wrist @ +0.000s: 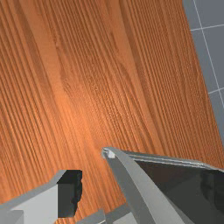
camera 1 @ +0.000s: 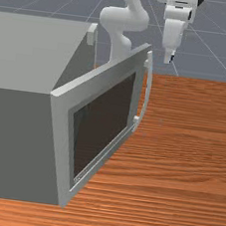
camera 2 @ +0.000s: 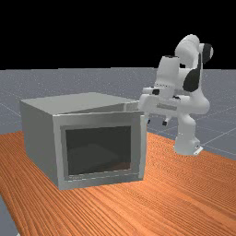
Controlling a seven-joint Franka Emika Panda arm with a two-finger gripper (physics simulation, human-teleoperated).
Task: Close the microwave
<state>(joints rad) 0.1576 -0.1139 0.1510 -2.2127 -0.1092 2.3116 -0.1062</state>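
Well: microwave (camera 2: 39, 138) on wood table (camera 2: 193, 184) | grey gridded floor (camera 2: 223, 103) | black backdrop (camera 2: 92, 32)

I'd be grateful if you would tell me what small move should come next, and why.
I would probably ease the open jaws toward the handle on the door's outer side, ready to push inward. The door stands ajar, its handle end swung away from the microwave body, and the jaws are near that end without gripping it.

Microwave (camera 1: 18, 143) on the table (camera 1: 183, 169)
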